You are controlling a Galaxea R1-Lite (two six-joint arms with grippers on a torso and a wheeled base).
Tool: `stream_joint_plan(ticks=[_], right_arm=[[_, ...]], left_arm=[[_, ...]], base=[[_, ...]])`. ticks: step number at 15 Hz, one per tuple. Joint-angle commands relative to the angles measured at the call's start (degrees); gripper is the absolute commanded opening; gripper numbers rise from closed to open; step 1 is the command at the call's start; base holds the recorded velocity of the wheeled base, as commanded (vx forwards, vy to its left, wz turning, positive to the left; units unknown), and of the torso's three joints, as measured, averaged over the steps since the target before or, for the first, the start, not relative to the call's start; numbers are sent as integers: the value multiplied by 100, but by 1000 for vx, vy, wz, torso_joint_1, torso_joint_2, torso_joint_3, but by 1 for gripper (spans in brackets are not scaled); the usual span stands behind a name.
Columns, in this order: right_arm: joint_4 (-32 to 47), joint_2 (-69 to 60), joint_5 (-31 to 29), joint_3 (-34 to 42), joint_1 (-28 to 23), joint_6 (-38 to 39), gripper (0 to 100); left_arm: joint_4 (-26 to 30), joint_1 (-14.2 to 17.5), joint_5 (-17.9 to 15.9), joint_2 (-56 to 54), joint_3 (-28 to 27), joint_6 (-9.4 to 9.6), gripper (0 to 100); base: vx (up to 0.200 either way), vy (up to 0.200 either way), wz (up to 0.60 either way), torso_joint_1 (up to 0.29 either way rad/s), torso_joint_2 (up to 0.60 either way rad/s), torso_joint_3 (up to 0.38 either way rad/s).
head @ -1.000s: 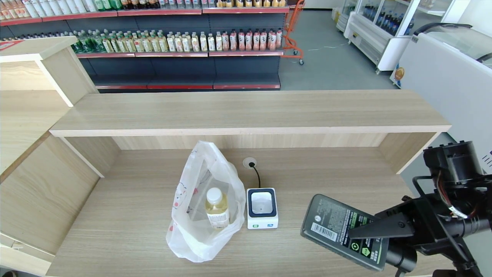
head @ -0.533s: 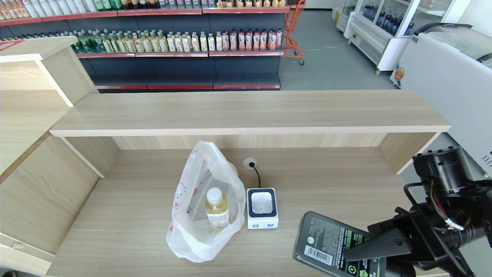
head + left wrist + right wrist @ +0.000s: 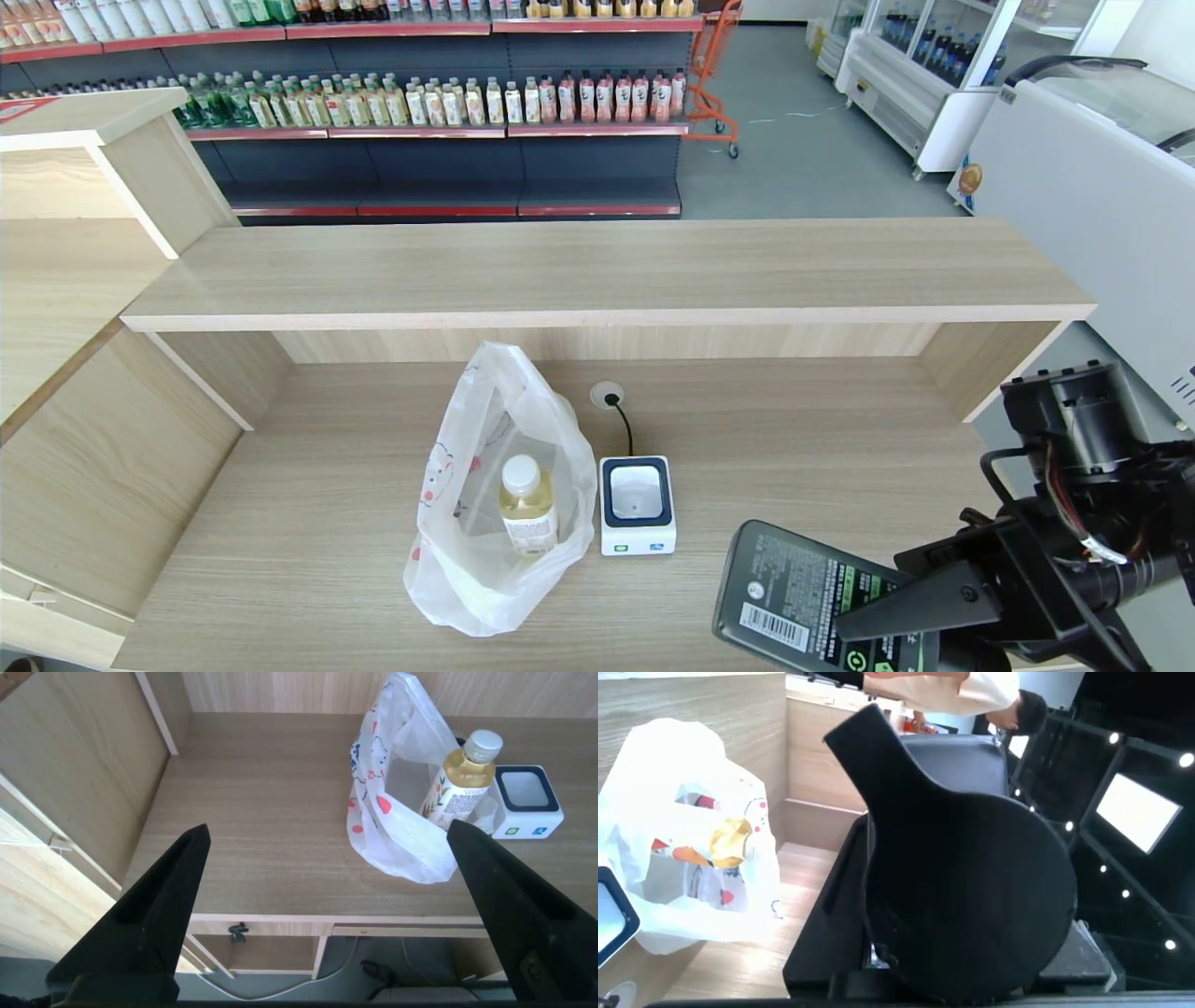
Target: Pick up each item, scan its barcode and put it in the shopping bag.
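Grips dark pack (image 3: 794,593) in right gripper (image 3: 854,623), jaws closed on it, barcode up, over near-right counter (image 3: 794,448), right of scanner (image 3: 637,504). Shows left gripper (image 3: 329,833) jaws wide, holding nothing. Finds shopping bag (image 3: 467,579) just left of scanner, bottle (image 3: 527,509) upright inside.

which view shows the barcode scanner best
The head view: the barcode scanner sits whole and unobstructed, seen from above, beside the shopping bag. The left wrist view shows it farther off, past the bottle; the right wrist view catches just a corner.
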Motion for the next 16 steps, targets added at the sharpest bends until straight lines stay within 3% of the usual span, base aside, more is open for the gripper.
stream_joint_plan(ticks=[1, 5, 7, 8, 9, 10, 12, 13, 16], right_arm=[[3, 12, 4, -20, 1, -458, 0], [20, 12, -5, -29, -8, -458, 0], [20, 21, -23, -81, -78, 54, 0], [20, -23, -181, -99, -201, 740, 0], [-6, -225, -814, -81, -667, 1865, 0], [3, -330, -990, -64, -887, 2287, 0], [-6, -919, -1913, 7, -2135, 3957, 0], [-6, -1174, -2422, 59, -2460, 4748, 0], [231, -1253, -2668, 358, -2583, 8000, 0]], left_arm=[[-1, 0, -2, -2, 1, -1, 100], [-1, 0, -2, -2, 1, -1, 100], [-1, 0, -2, -2, 1, -1, 100], [-1, 0, -2, -2, 1, -1, 100], [-1, 0, -2, -2, 1, -1, 100], [-1, 0, -2, -2, 1, -1, 100], [-1, 0, -2, -2, 1, -1, 100], [-1, 0, -2, -2, 1, -1, 100], [-1, 0, -2, -2, 1, -1, 100]], base=[[0, 0, 0, 0, 0, 0], [0, 0, 0, 0, 0, 0], [0, 0, 0, 0, 0, 0], [0, 0, 0, 0, 0, 0], [0, 0, 0, 0, 0, 0], [0, 0, 0, 0, 0, 0], [0, 0, 0, 0, 0, 0], [0, 0, 0, 0, 0, 0], [0, 0, 0, 0, 0, 0]])
